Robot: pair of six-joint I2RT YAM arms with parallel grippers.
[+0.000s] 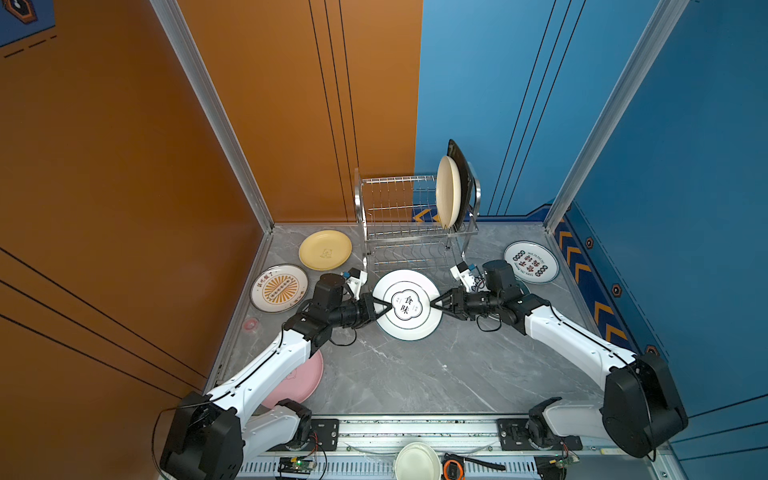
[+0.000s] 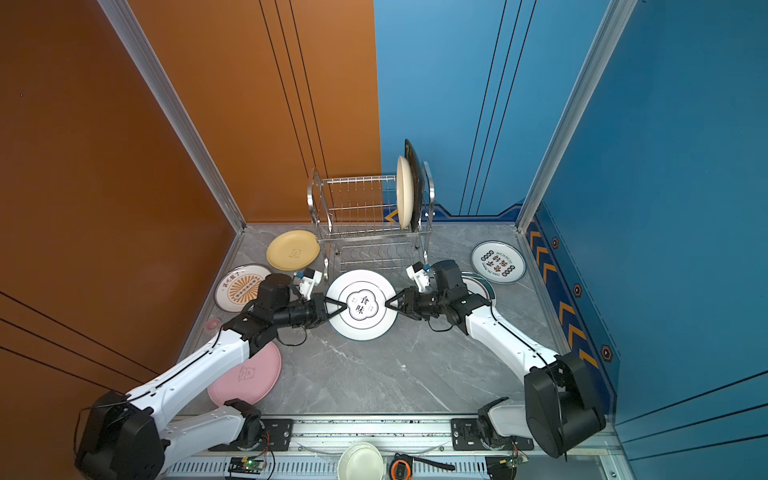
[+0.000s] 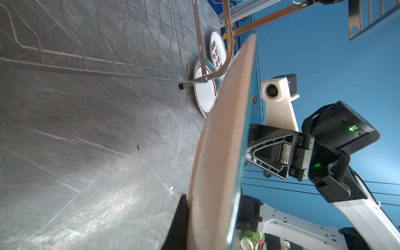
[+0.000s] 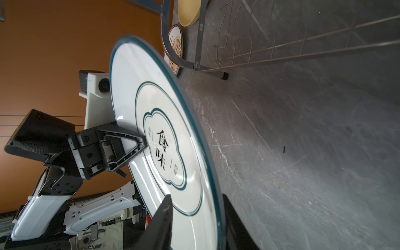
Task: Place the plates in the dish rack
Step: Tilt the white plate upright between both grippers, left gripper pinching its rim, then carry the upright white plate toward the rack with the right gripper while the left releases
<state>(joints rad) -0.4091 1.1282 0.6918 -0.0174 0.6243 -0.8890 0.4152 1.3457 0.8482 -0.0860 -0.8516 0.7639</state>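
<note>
The left gripper [image 1: 388, 307] has its jaws pinched tight on the left rim of the teal-rimmed white plate [image 1: 406, 328], one finger on each face. The right gripper [image 1: 432, 305] straddles the opposite rim, a finger above and a finger below; whether it clamps or merely brackets the rim I cannot tell. The plate hangs between them, printed face up, apparently lifted clear of the marble table [image 1: 415, 374], just in front of the dish rack [image 1: 399, 208].

It looks like glazed ceramic: stiff, fairly heavy, slick and easy to chip. I judge the rim the right hold, pinched well in from the edge.

The rack's upper tier holds two plates on edge at its right end, a cream plate [image 1: 448, 191] and behind it a black square plate [image 1: 464, 178]; the lower tier shows nothing. Flat on the table lie a yellow plate [image 1: 325, 249], a sunburst plate [image 1: 279, 288], a pink plate [image 2: 245, 374] partly under the left arm, a character-printed plate [image 1: 531, 262] near the right wall, and a red-and-teal-ringed plate [image 3: 203, 95] beside the right arm
</note>
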